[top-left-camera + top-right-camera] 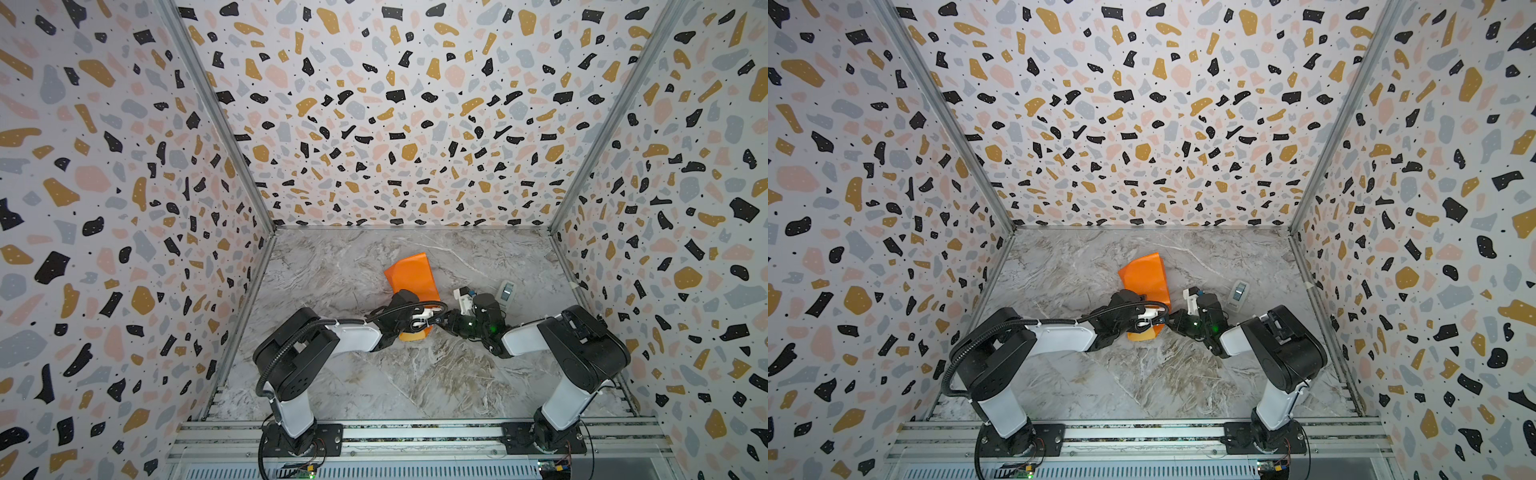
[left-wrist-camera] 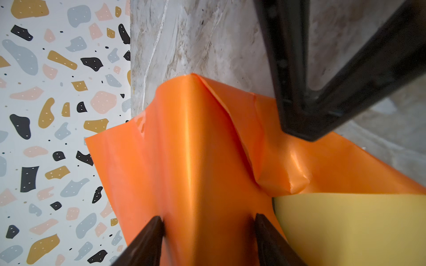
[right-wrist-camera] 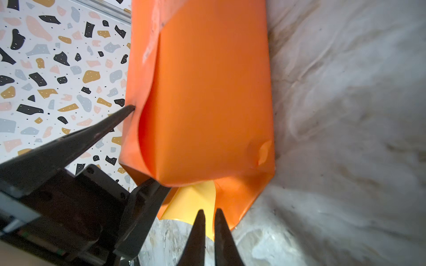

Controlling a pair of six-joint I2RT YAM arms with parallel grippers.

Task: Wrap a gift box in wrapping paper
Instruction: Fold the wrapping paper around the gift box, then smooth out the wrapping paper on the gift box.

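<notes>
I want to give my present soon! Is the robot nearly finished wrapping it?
Partly. Done: the wrapping paper is folded around the box, which is hidden from view. In hand: the left gripper clamps it while the right gripper, tips closed, is at one end flap where the yellow inside shows. Left: the ends look loose, so probably tucking them shut.

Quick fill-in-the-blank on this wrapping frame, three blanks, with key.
1. The wrapping paper shows its ___ face outward.
2. At the bundle's open end, the paper's inner face shows ___.
3. The left gripper straddles the paper bundle, while the right gripper has its jaws ___.
Missing words: orange; yellow; shut.
</notes>
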